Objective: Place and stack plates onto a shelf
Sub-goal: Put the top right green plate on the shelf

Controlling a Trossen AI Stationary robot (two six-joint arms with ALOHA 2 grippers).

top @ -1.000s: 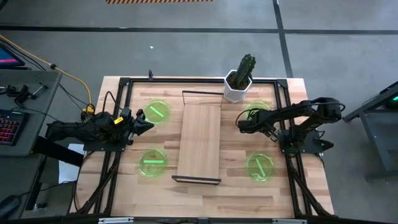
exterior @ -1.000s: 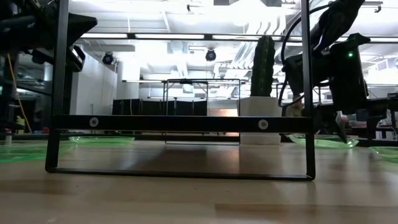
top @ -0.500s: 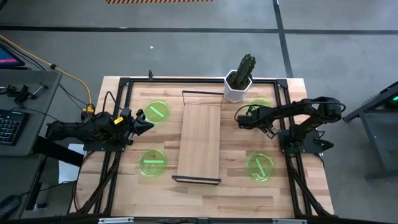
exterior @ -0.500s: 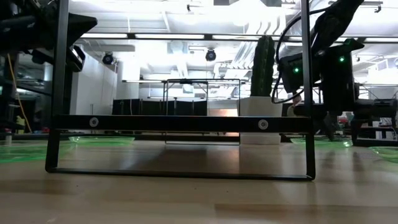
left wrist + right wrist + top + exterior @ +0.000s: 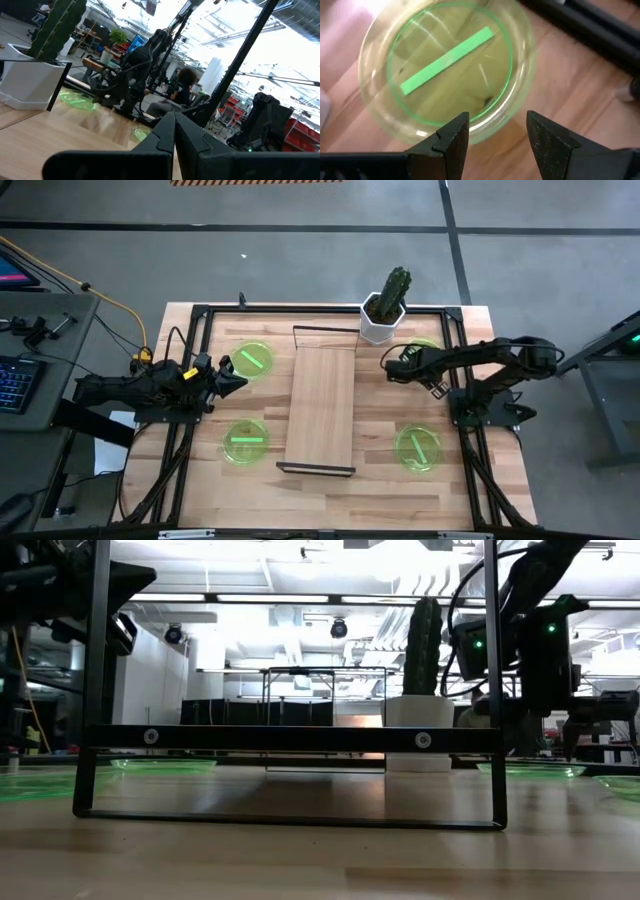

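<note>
The shelf (image 5: pixel 321 406) is a light-wood board with black end frames in the middle of the table; its near end frame (image 5: pixel 290 738) fills the low view. Four green plates lie flat on the tabletop: far left (image 5: pixel 252 358), near left (image 5: pixel 245 442), near right (image 5: pixel 418 448), and far right (image 5: pixel 423 348), half hidden by my right arm. My right gripper (image 5: pixel 392 364) is open and points down over the far right plate (image 5: pixel 447 75). Its fingertips (image 5: pixel 492 131) stand on either side of the plate's rim; I see no touch. My left gripper (image 5: pixel 238 380) is shut and waits left of the shelf, between the two left plates.
A cactus in a white pot (image 5: pixel 383 320) stands at the far edge, just beyond the shelf and close to my right gripper. A black frame rail (image 5: pixel 455 340) runs beside the far right plate. A desk with a keyboard (image 5: pixel 15 385) lies left of the table. A person sits in the room beyond (image 5: pixel 182 85).
My right gripper has moved a little toward the table's far edge, staying open over the far right plate. That plate has shifted a little to the right; the other plates and the shelf have stayed where they were.
</note>
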